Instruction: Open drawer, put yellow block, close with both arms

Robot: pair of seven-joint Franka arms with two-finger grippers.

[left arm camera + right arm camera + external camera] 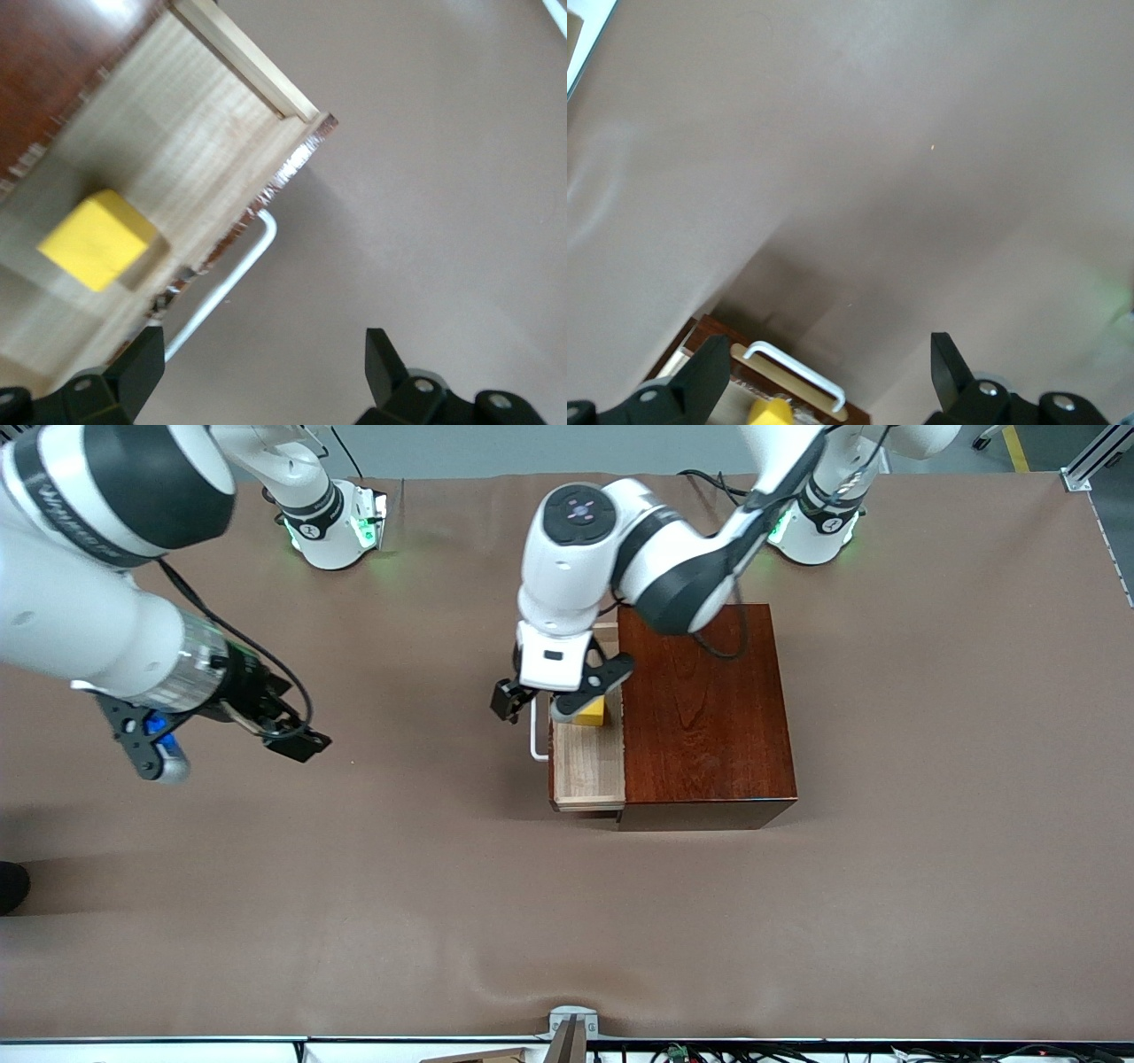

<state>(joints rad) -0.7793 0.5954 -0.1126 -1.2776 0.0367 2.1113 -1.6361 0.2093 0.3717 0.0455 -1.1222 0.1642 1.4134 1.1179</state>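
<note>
Plainly past the placing: yellow block [592, 713] down on the pale floor of the drawer [585, 766], in the part farther from the front camera, about midway between the mouth of the mahogany box [700, 708] and the drawer front, touched by no finger. Left gripper [558, 691] high over the drawer's front edge and white handle [534, 735], jaws spread, nothing between them. Right gripper [221, 741] in motion above bare table toward the right arm's end, jaws likewise wide and empty. Leaves only the closing, by the look of it. Could go wrong in a few ways: pushing on one end of the front would likely skew the tray in its slot and jam it; pushing hard with nothing bracing the box might slide the whole box along the brown cloth instead of shutting it; driving in with a left fingertip hanging inside the tray could pinch it against the box or knock the block. As for heading: drawer front and handle facing the right arm's end of the table, travel running along the table toward the left arm's end, tray's exposed part longest crosswise, from nearer the front camera to farther. Block a cube, so no long axis; sides roughly square with the tray walls
</note>
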